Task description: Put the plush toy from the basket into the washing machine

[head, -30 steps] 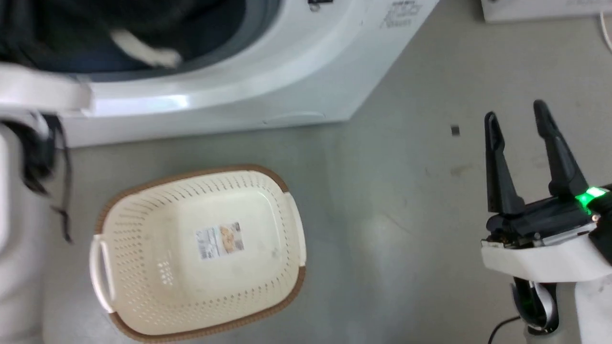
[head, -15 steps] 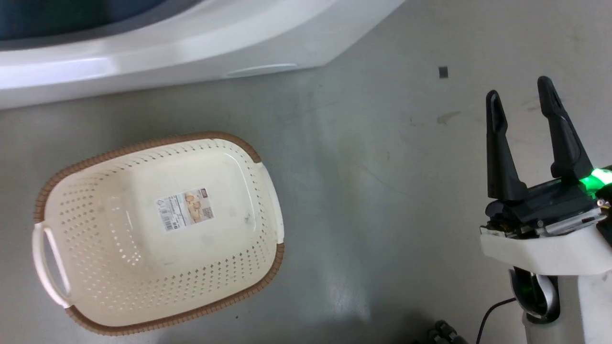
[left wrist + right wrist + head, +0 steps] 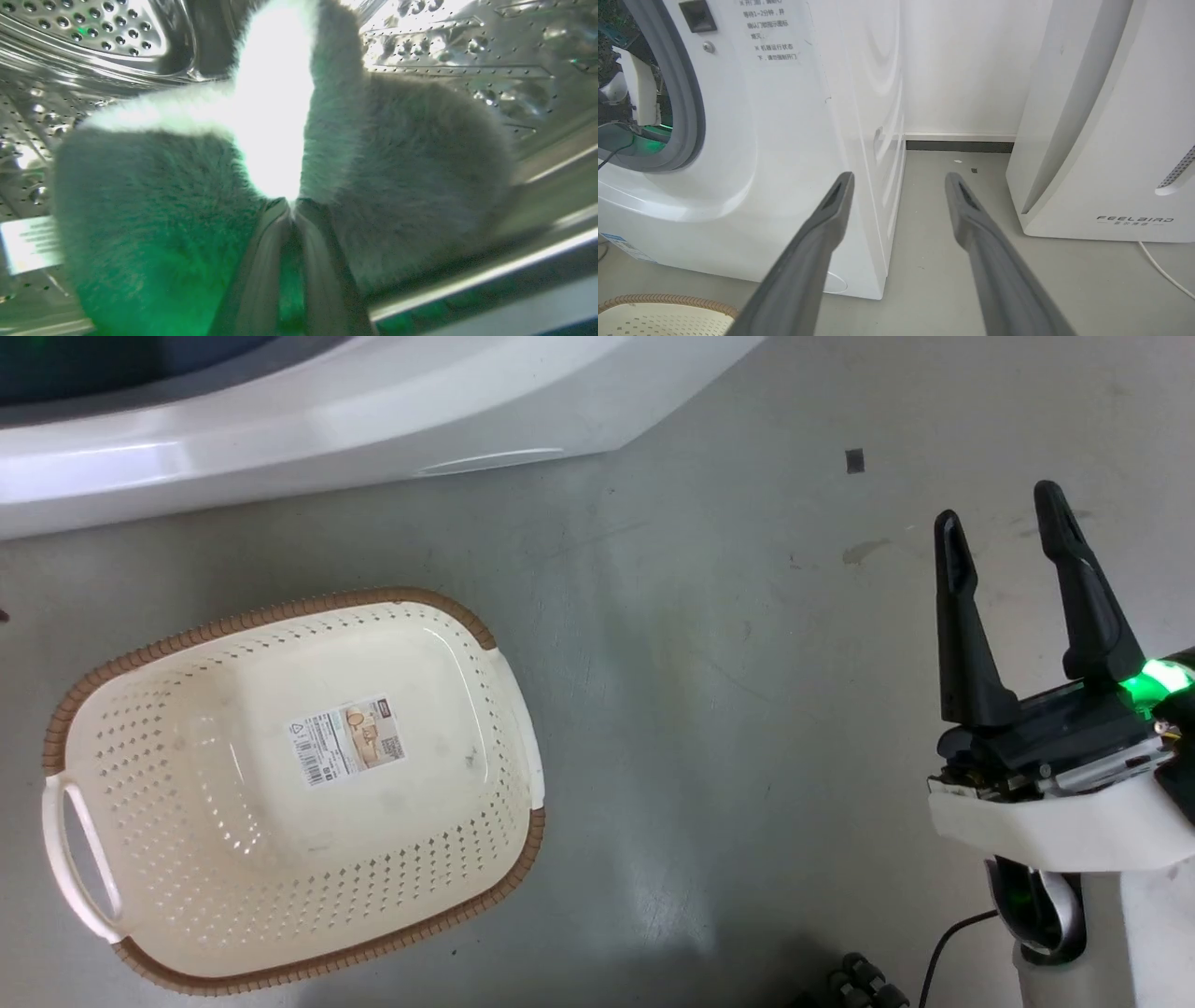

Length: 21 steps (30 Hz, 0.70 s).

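The head camera has shifted since a second ago. The washing machine (image 3: 308, 420) now shows as a strip of its lower front, far beyond and left of the right gripper (image 3: 997, 504) fingertips. The basket (image 3: 504, 728) sits further left of those fingers. The floor speck (image 3: 854, 460), earlier level with the left fingertip, lies ahead of both tips.

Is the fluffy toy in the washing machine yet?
Yes. Done: the basket lies empty, and the plush toy is inside the washing machine, against its steel drum. In hand: the left gripper pinches its fur. Left: letting go and pulling out.
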{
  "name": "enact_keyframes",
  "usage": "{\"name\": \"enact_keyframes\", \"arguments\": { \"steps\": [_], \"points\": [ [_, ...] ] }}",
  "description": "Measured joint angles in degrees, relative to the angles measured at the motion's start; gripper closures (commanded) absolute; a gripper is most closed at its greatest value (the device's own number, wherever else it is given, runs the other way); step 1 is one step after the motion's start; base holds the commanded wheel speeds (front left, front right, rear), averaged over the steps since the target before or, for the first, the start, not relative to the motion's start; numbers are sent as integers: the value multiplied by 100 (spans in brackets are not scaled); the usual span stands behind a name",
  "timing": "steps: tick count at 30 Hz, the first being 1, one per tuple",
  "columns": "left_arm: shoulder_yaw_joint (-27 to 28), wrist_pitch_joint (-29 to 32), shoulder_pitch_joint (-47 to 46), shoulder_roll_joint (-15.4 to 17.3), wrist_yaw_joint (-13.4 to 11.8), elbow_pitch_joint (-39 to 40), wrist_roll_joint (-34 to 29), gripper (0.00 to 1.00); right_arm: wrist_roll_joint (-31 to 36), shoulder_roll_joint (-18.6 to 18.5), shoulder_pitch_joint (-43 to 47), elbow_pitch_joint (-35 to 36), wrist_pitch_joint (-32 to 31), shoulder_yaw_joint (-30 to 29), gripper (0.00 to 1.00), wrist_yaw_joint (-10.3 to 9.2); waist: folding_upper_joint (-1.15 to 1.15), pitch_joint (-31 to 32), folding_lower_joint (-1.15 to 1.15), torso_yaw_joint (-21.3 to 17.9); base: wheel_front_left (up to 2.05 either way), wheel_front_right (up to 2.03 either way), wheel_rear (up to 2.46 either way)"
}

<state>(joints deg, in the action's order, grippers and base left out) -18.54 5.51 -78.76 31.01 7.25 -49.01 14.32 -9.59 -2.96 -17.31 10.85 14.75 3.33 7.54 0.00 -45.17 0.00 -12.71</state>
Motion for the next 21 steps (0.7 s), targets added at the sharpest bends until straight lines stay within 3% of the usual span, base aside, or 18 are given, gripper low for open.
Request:
{"name": "enact_keyframes", "arguments": {
  "steps": [2,3,4,5,13,17,21],
  "points": [
    [-234,-15,3,35,0,-46,147,100,1,1,-21,-24,0,2,0,0,0,49,0,9,0,0,0],
    [-326,-65,7,56,0,-71,230,82,2,1,-36,-34,0,2,0,0,0,79,0,15,0,0,0],
    [-432,-134,19,85,0,-92,268,13,3,1,-39,-48,0,1,0,0,0,115,0,21,0,0,0],
    [-522,-215,44,112,0,-119,291,0,11,1,-40,-69,0,0,0,0,0,156,0,30,0,0,0],
    [-824,-1203,665,68,0,-460,644,0,107,0,-27,-298,0,-158,0,0,0,740,0,154,0,0,0],
    [-834,-1812,1126,-154,0,-531,739,0,180,1,54,-466,0,-197,0,0,0,1196,0,263,0,0,0],
    [-840,-1978,1636,-512,-4,-367,814,0,360,1,277,-656,0,-293,0,0,0,1686,0,436,0,0,0]
  ]
}}
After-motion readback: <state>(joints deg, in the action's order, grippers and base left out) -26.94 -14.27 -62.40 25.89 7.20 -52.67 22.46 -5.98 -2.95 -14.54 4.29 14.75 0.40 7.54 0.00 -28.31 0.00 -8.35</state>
